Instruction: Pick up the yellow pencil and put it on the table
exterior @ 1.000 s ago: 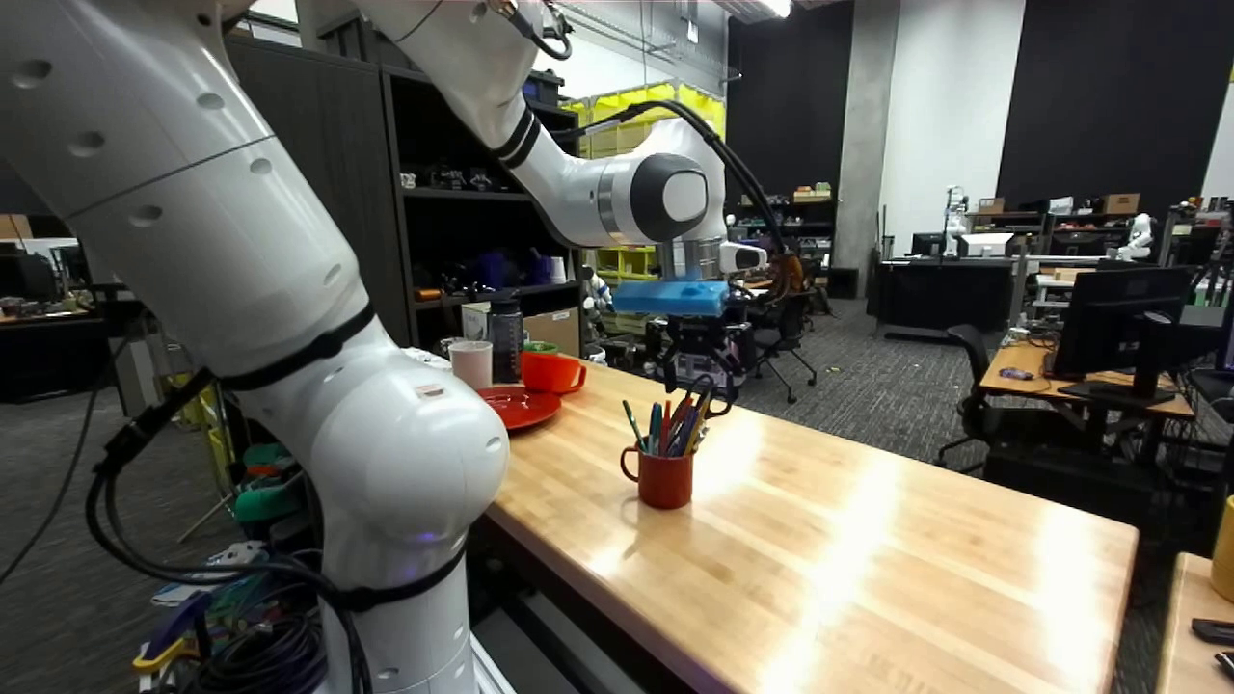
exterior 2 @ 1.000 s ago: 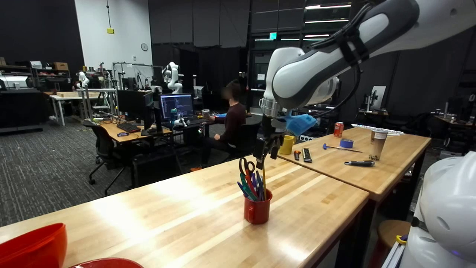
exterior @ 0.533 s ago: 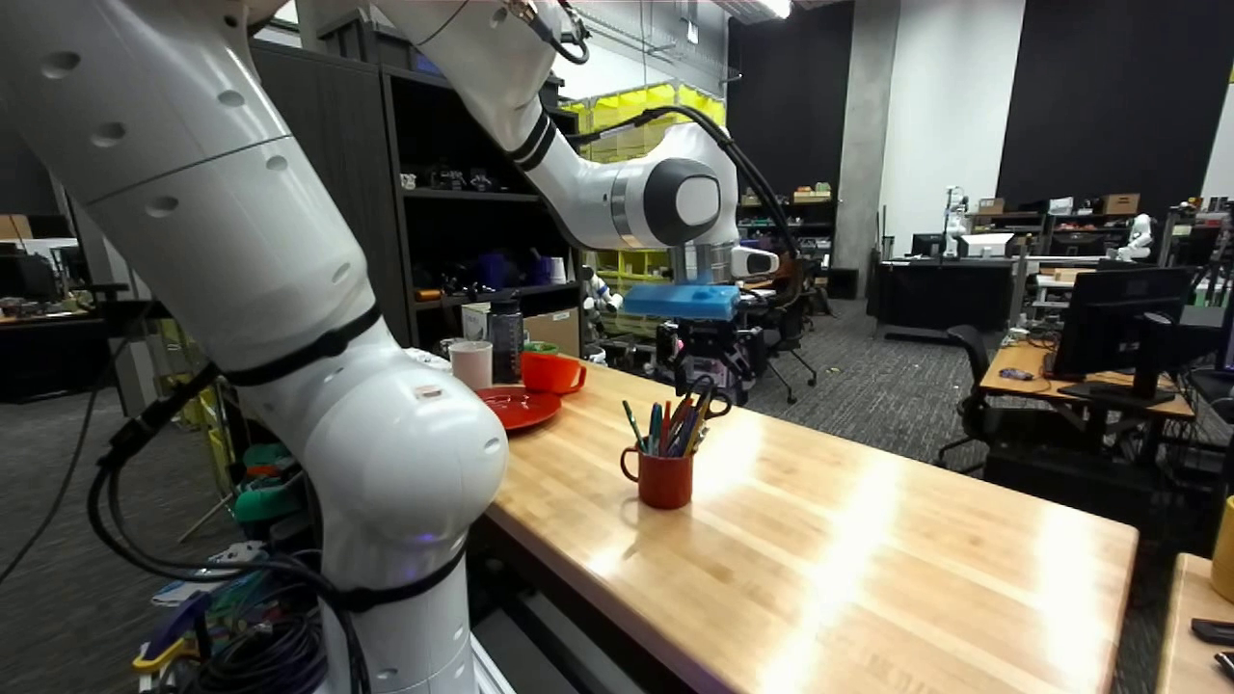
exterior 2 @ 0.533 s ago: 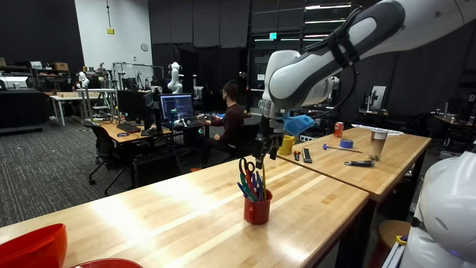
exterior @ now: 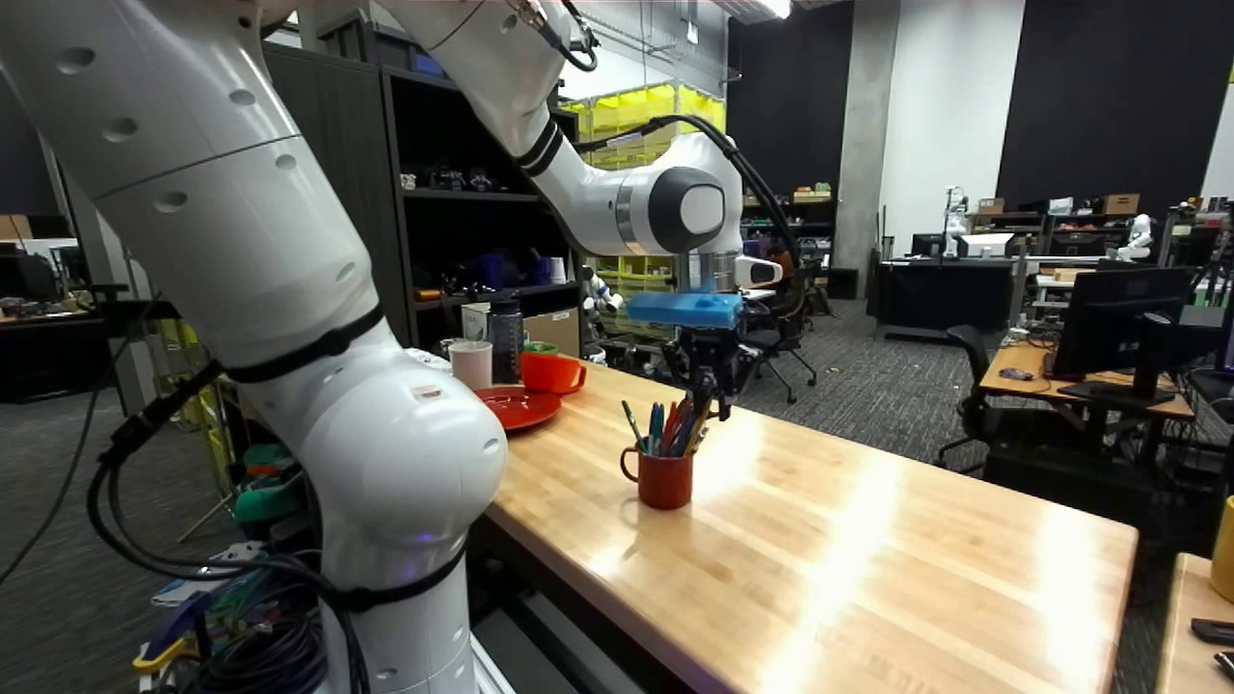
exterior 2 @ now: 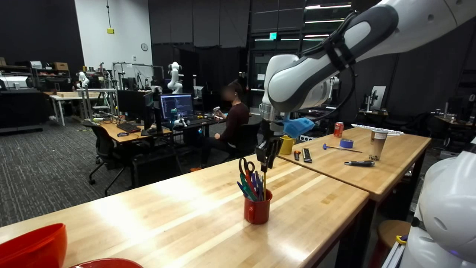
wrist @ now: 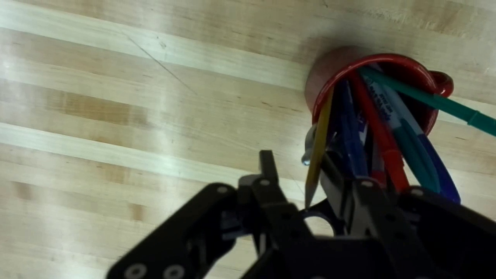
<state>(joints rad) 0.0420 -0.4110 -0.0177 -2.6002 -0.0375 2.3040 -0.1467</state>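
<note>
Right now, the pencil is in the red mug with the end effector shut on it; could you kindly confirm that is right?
Not quite: the end effector is open, and the wrist view shows a gap between one of its fingers and the pencil, which is indeed in the red mug.

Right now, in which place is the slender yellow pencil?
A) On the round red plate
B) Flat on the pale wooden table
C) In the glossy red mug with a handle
C: in the wrist view, the yellow pencil rises from inside the rim of the red mug.
</note>
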